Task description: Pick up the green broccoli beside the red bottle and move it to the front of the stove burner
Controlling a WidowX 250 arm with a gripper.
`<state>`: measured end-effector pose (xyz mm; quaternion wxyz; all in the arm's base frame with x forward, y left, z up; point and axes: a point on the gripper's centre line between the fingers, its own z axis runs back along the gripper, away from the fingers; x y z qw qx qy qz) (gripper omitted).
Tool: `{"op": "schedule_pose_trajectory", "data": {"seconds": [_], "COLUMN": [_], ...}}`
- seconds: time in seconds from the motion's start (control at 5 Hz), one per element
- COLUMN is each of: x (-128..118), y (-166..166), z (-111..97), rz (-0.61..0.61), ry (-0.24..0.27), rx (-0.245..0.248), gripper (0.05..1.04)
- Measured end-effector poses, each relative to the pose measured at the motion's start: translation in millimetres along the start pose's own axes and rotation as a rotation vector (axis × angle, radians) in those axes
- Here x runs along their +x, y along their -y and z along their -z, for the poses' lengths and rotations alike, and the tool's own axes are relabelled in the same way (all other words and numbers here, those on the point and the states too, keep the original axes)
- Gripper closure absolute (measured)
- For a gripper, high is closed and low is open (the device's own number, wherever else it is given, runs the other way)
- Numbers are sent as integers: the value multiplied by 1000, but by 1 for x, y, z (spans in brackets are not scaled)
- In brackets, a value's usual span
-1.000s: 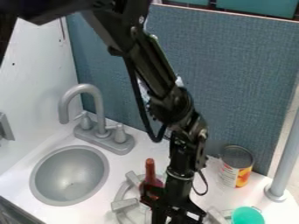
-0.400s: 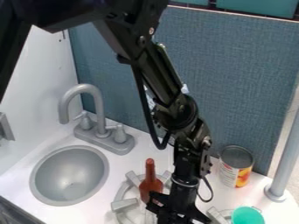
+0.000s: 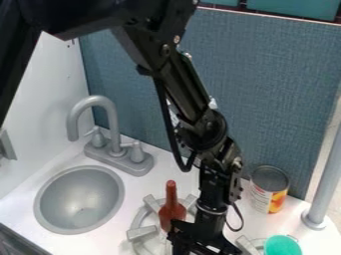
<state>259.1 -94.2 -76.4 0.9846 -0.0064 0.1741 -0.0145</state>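
A black gripper [image 3: 202, 243] hangs at the bottom of the view; how wide its jaws are, or whether they grip anything, I cannot tell. Just beside it, a reddish-brown bottle [image 3: 172, 210] stands upright on a grey burner [image 3: 141, 233]. A can [image 3: 269, 191] and green cup [image 3: 282, 246] are to the right, a round sink [image 3: 47, 195] to the left, on the white bench [image 3: 148, 185].

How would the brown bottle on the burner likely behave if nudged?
The bottle might tip if pushed at its slim, upright neck, especially with the burner's uneven bars around its base. Its rounded body could roll once down. The smooth, evenly shaped surface suggests a stiff, perhaps slightly slippery thing.
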Motion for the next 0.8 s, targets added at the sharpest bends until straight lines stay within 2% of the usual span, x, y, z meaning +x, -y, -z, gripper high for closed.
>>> {"op": "schedule_pose_trajectory", "data": {"seconds": [0.2,0.4,0.6,0.8], "x": [0,4,4,9], "y": [4,6,7,10], "z": [-19,-58,-90,-99], "rz": [16,27,50,86], "ry": [55,169,260,287], "rx": [5,5,2,-5], "gripper": [77,83,83,83]}}
